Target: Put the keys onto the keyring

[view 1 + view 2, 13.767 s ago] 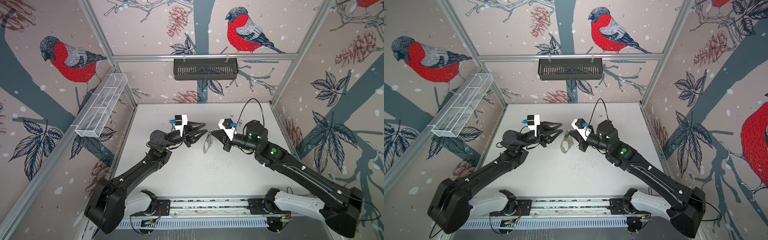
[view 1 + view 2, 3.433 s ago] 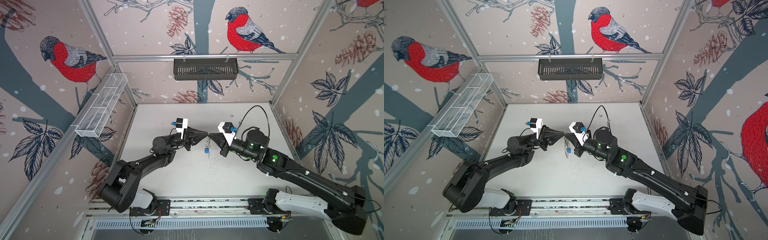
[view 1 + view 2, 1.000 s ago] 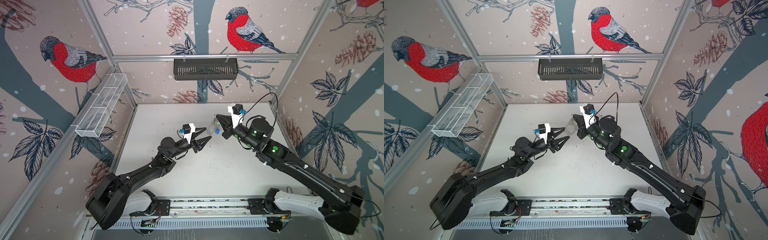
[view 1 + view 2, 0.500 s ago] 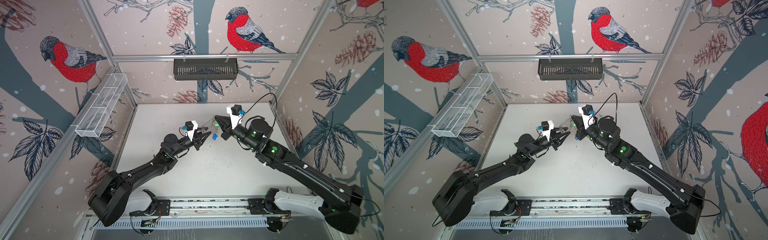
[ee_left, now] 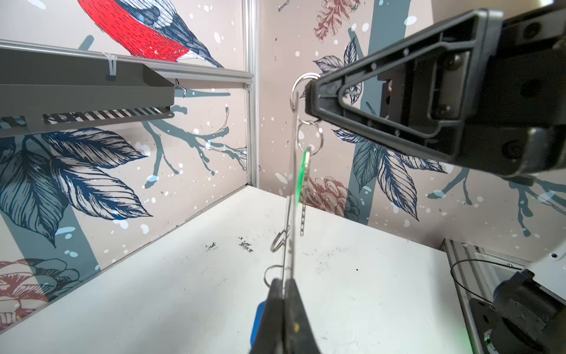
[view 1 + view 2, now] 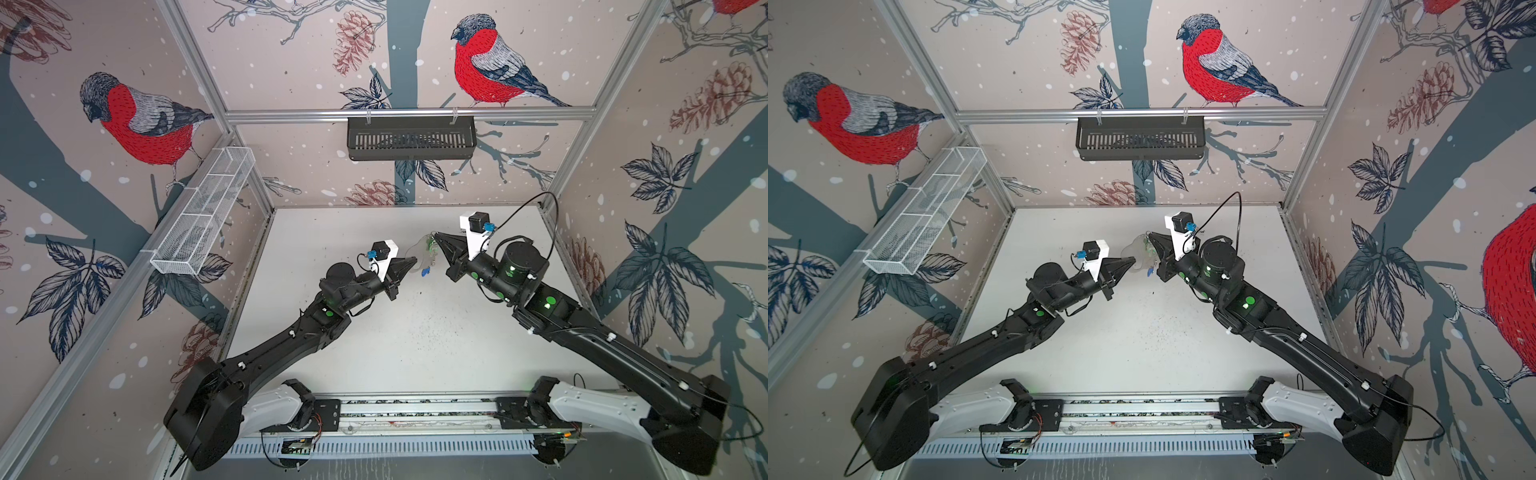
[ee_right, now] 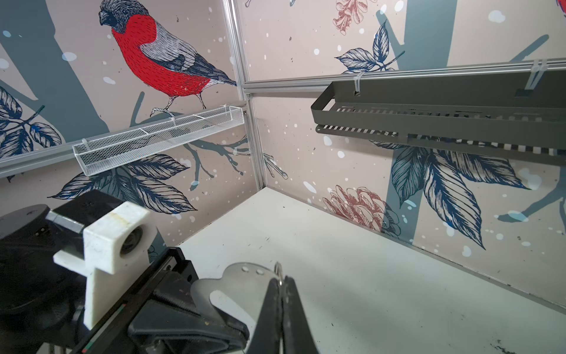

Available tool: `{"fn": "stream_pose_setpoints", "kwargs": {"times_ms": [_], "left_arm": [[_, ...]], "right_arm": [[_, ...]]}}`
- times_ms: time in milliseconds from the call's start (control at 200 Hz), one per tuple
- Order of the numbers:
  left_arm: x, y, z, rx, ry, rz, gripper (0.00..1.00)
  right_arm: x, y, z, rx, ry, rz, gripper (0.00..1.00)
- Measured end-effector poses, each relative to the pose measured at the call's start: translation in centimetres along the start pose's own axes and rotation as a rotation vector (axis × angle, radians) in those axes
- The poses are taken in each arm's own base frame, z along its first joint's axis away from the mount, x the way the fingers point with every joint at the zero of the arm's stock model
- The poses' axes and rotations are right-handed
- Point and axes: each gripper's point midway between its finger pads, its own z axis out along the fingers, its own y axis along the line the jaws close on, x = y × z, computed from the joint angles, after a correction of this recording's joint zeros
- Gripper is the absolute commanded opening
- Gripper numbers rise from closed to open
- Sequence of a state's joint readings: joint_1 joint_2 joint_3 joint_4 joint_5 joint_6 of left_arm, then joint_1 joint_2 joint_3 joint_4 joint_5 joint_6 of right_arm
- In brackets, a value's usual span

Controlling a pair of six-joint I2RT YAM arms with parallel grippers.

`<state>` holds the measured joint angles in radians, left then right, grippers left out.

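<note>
Left fingers [image 6: 402,268] are pinched onto one end of the keyring [image 6: 419,252] – held up above the tabletop [image 6: 415,345], green-tagged key [image 5: 303,171] and blue tag [image 6: 424,272] dangling beneath – while right fingers [image 6: 451,249] clamp its other end.

Above the table [image 6: 1142,340], the left jaws and the right jaws nearly meet tip to tip, both pinched shut on the pale keyring [image 6: 1137,252] spanning the gap between them. A blue-tagged key [image 6: 1148,272] dangles just below the right jaws, with a green speck [image 6: 1148,248] beside their tip.
</note>
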<state>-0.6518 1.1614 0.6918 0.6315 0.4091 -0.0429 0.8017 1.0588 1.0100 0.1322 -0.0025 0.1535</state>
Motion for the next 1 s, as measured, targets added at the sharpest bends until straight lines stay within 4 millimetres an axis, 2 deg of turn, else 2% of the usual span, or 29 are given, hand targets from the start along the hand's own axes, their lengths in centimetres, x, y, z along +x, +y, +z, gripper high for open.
{"fn": "stream_pose_setpoints", "kwargs": {"times_ms": [245, 395, 505, 595, 730, 1001], "left_arm": [[-0.2, 0.9, 0.2, -0.042, 0.185, 0.052, 0.0], [0.1, 1.4, -0.1, -0.069, 0.302, 0.065, 0.0], [-0.9, 3.7, -0.7, -0.2, 0.35, 0.074, 0.0], [-1.4, 4.3, -0.9, -0.235, 0.394, 0.088, 0.0], [-0.9, 5.4, -1.4, -0.293, 0.483, 0.099, 0.0], [2.6, 6.0, -2.4, -0.312, 0.705, 0.094, 0.0]], "right_arm": [[1.1, -1.9, -0.2, 0.042, 0.018, 0.021, 0.02], [2.6, -3.1, -0.2, 0.061, 0.051, 0.035, 0.2], [4.4, -4.6, -0.5, 0.111, 0.097, 0.047, 0.39], [5.5, -5.6, -0.8, 0.142, 0.125, 0.067, 0.46], [7.2, -6.9, -1.5, 0.189, 0.159, 0.093, 0.5], [8.4, -8.6, -2.4, 0.245, 0.179, 0.127, 0.51]]}}
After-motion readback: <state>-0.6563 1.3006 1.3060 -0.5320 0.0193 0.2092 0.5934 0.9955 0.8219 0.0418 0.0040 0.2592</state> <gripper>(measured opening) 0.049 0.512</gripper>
